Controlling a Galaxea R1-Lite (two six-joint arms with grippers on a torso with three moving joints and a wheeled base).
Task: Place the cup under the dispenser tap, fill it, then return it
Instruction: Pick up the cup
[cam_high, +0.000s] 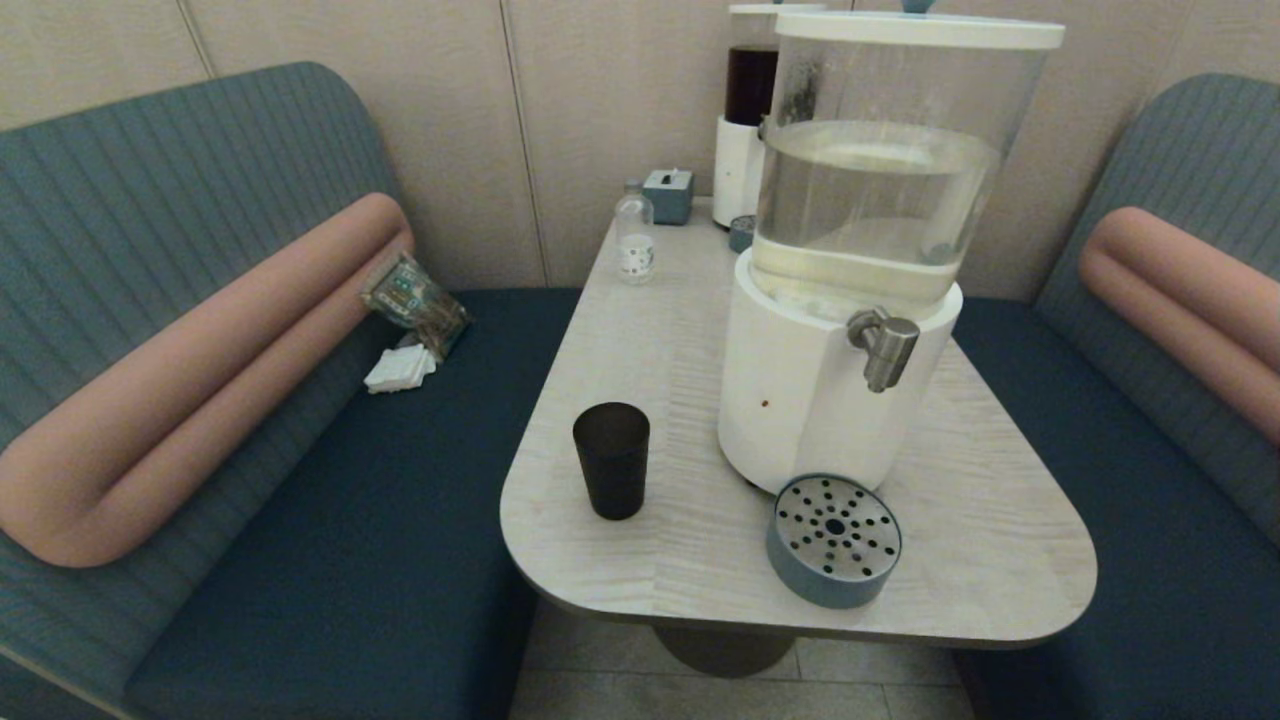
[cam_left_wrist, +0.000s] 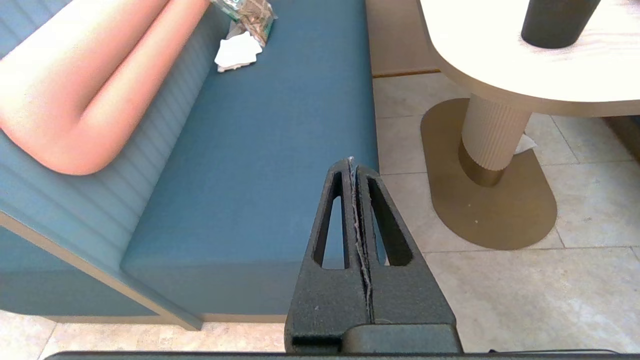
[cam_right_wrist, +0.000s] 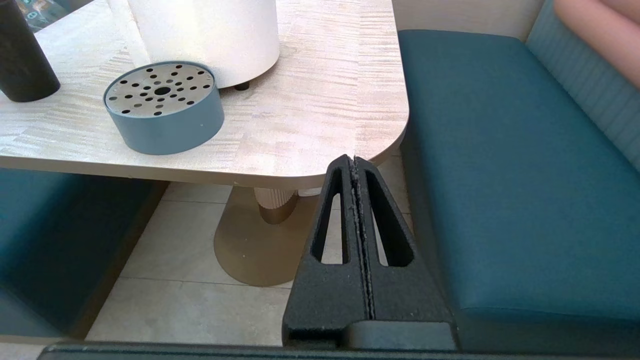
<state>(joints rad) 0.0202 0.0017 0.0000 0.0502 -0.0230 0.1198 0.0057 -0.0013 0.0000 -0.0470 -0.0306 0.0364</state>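
The dark cup (cam_high: 611, 459) stands upright on the table (cam_high: 960, 560), left of the dispenser's white base (cam_high: 800, 390); its lower part also shows as the cup (cam_left_wrist: 555, 22) and the cup (cam_right_wrist: 22, 60). The steel dispenser tap (cam_high: 885, 345) juts from that base, above the round blue drip tray (cam_high: 834, 540), also seen as the drip tray (cam_right_wrist: 163, 106). Neither arm shows in the head view. My left gripper (cam_left_wrist: 351, 162) is shut and empty, well above the floor in front of the left bench. My right gripper (cam_right_wrist: 353, 160) is shut and empty, below the table's near right corner.
A small clear bottle (cam_high: 634, 233), a grey-blue box (cam_high: 668, 195) and a narrower dark-liquid dispenser (cam_high: 748, 110) stand at the table's far end. Blue benches (cam_high: 400, 480) with pink bolsters flank the table. A packet and white napkins (cam_high: 400, 368) lie on the left bench. The table's pedestal (cam_left_wrist: 492, 140) stands on tile floor.
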